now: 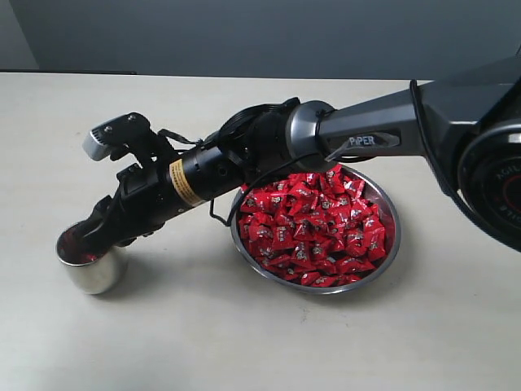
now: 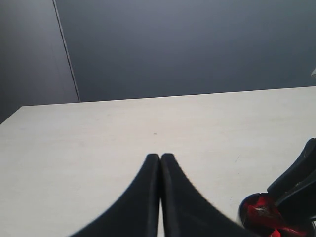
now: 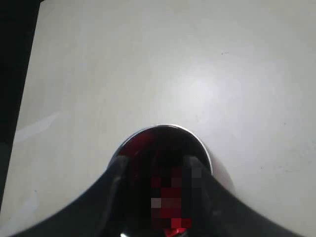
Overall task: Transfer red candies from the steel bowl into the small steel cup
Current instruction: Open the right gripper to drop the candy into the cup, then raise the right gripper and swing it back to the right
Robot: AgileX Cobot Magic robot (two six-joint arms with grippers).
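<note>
Reaching this far is my biggest worry. My right arm [image 1: 383, 130] lies low over the bowl [image 1: 394, 232], and a black wire [image 1: 218, 213] hangs close to the bowl's edge. If I pull back too low, the arm or the wire could bump the bowl and shove it along the table [image 1: 244, 342]. Most candies [image 1: 313, 224] are in the bowl, heaped high, so a bump could spill some.

Next comes the cup [image 1: 96, 275]. It stands near the bowl, not touching it, with some red already inside. My right gripper [image 1: 88, 243] points down into its mouth. The jaws are apart, and I think they hold nothing, though the close view is blurry. The cup is small. If I lift out crooked, a finger could catch the rim and tip it over.

My smallest worry is that a candy could cling to a finger and drop on the table.

My left gripper [image 2: 160, 157] hangs over bare table near the cup, jaws pressed together, holding nothing.
</note>
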